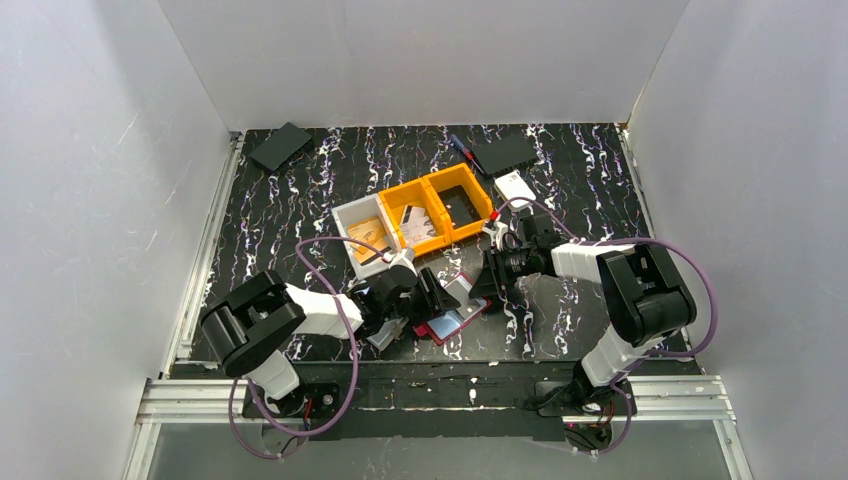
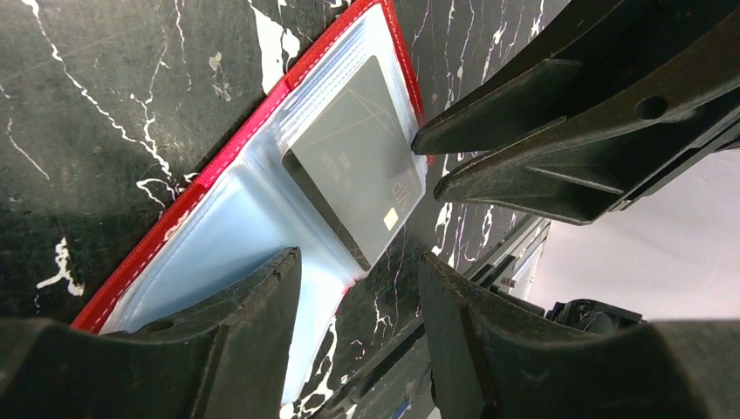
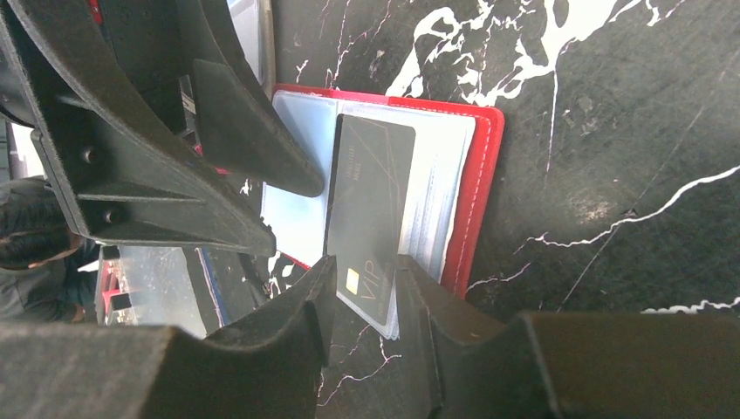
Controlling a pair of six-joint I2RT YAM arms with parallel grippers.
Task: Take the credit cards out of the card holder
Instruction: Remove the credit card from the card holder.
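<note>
The card holder lies open on the black marble table, red-edged with clear plastic sleeves. One dark grey credit card marked VIP sticks partway out of the sleeves on its right half. My right gripper is open, with the card's protruding end in the gap between its fingers. Whether the pads touch the card I cannot tell. My left gripper is open too. One of its fingers lies over the holder's empty half and the other over bare table. In the top view both grippers flank the holder.
Two orange bins and a white bin holding cards stand just behind the holder. Flat black items, a pen and a white card lie at the back. The table's front rail runs close in front of the grippers.
</note>
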